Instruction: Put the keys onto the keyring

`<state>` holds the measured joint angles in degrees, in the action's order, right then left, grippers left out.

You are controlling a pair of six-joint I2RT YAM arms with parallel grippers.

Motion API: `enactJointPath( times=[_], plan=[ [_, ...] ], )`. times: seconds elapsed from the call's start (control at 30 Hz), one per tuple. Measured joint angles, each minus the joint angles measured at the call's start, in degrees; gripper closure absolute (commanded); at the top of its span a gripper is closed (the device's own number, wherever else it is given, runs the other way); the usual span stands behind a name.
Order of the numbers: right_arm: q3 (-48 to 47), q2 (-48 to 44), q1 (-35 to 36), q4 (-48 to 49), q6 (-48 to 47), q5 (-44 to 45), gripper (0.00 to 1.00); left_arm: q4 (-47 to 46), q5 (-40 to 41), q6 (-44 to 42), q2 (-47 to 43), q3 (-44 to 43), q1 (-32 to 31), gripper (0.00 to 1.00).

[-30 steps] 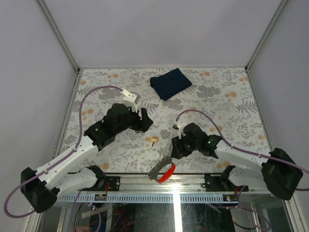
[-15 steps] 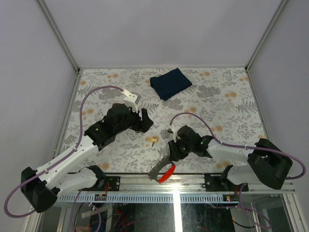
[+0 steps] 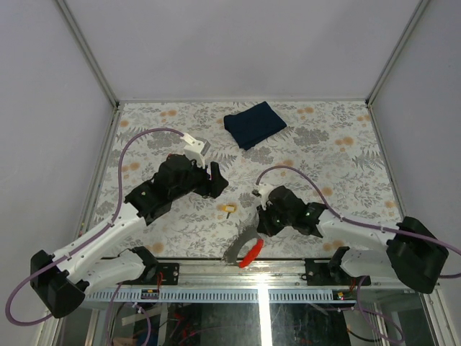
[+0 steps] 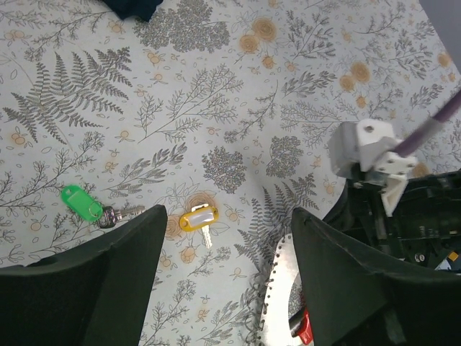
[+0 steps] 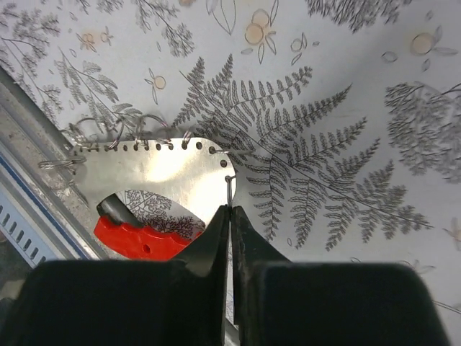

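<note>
Surface (image 3: 324, 144): floral print, boxed in by white walls on the left, right and far sides. A metal rail (image 3: 288, 263) runs along the near edge. The far half is open room apart from a folded dark blue cloth (image 3: 253, 124) near the far edge. Both arms work in the near half.

Keyring (image 5: 169, 169): a silvery perforated plate carrying thin wire loops. It lies right at the near edge and partly reaches over the rail. Its red tag (image 5: 140, 238) sits on the rail side, so there is little margin there.

Right end effector (image 5: 230, 213): jaws fully together, no gap visible. The tips sit at the outer rim of the keyring, where a thin wire runs straight into the seam between them, so it reads as pinched. How firm the hold is cannot be told.

Left end effector (image 4: 229, 211): jaws spread wide, nothing between the fingers. It hangs above the surface, left of and farther back than the right one.

Yellow key (image 4: 198, 218): flat on the surface. In the left wrist view it lies between the open fingers but below them, not touching. In the top view it sits between the two end effectors, apart from the keyring.

Green key (image 4: 81, 202): flat on the surface left of the yellow key, outside the left finger. Its metal blade points toward the yellow key, and the two are near but not touching.
</note>
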<state>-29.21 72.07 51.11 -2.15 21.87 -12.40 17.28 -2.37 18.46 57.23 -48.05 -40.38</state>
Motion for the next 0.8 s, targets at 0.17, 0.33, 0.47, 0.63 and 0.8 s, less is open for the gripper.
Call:
enactJointPath(
  times=[0.17, 0.33, 0.47, 0.63, 0.8],
  plan=[
    [-4.1, -8.5, 0.0, -6.8, -5.0, 2.4, 1.0, 0.0, -1.3, -0.6, -2.1, -0.4, 0.0, 0.31],
    [-14.1, -11.9, 0.1, -14.6, -11.0, 3.8, 1.0, -0.4, -3.1, -1.9, -4.7, -3.2, 0.0, 0.33],
    [-21.8, -12.7, 0.1, -19.2, -15.1, 4.4, 1.0, -0.6, -5.3, -4.0, -5.7, -5.9, 0.0, 0.34],
    [-25.8, -15.4, 0.1, -20.3, -21.0, 4.6, 1.0, -0.6, -8.9, -7.9, -6.0, -10.2, 0.0, 0.37],
    [-34.8, -15.1, 0.2, -26.6, -26.5, 2.9, 1.0, -0.8, -14.2, -12.2, -6.8, -14.5, 0.0, 0.43]
  ],
)
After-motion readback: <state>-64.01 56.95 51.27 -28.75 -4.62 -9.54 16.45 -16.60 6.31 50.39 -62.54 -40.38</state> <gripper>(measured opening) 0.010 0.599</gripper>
